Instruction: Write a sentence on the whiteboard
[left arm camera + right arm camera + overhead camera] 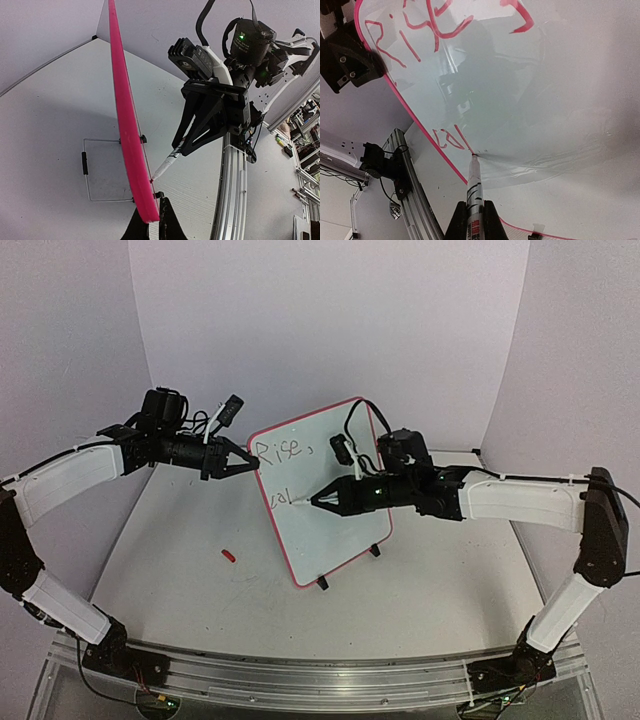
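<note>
Red handwritten sentence (283,451) on whiteboard (340,532) reads "Rise," toward 11 o'clock of the board face, with an unfinished second line like "col" near 9 o'clock; label print on marker (475,192) barrel too blurred to read.

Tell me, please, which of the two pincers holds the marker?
The right pincer: the marker in it touches the whiteboard by the lower lettering, whereas the left pincer only clamps the board's edge.

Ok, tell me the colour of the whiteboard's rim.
Bright pinkish red; the whiteboard rim shows best in the left wrist view.
</note>
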Robot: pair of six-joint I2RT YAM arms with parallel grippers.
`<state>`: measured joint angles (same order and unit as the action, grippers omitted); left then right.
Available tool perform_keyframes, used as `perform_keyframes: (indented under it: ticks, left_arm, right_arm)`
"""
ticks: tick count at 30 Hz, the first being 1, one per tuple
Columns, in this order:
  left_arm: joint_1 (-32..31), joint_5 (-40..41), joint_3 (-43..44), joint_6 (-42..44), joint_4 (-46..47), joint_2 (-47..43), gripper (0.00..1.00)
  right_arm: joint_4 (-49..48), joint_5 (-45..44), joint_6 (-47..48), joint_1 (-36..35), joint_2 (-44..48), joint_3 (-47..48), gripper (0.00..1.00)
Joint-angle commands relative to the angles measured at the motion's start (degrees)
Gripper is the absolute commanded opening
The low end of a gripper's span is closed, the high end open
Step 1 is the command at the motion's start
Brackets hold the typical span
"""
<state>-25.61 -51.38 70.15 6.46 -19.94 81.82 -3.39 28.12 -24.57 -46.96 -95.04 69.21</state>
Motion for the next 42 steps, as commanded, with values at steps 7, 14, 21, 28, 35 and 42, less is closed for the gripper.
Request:
perform_keyframes:
  ticks: [7,14,21,28,35,42]
  left_arm:
    - [-2.8,0.2,-0.5,3.5,-7.0,1.8,0.00]
    - [-2.8,0.1,-0.5,3.6,-7.0,1.8,0.00]
    - [-3.0,0.2,-0.4,3.6,-7.1,1.9,0.00]
    - [-3.0,0.2,-0.5,3.7,-7.2,1.9,0.00]
    - [-3.1,0.3,-0.5,3.7,-7.2,2.0,0.00]
    - [-3.2,0.2,-0.4,3.7,-7.2,2.1,0.00]
  right_arm:
    - [-6.6,-2.6,-1.8,0.0,1.6,2.1,0.00]
    - [-7.1,-5.6,-1.9,0.0,3.2,0.6,0.00]
    - [-7.2,-7.0,-2.1,0.0,4.6,-1.1,0.00]
    - [-7.0,-7.0,-3.0,0.0,4.4,-3.1,0.00]
    - [-6.5,-7.3,-3.8,0.0,5.6,-5.8,0.00]
    - [-6.3,-7.6,-3.9,0.0,6.6,-6.5,0.00]
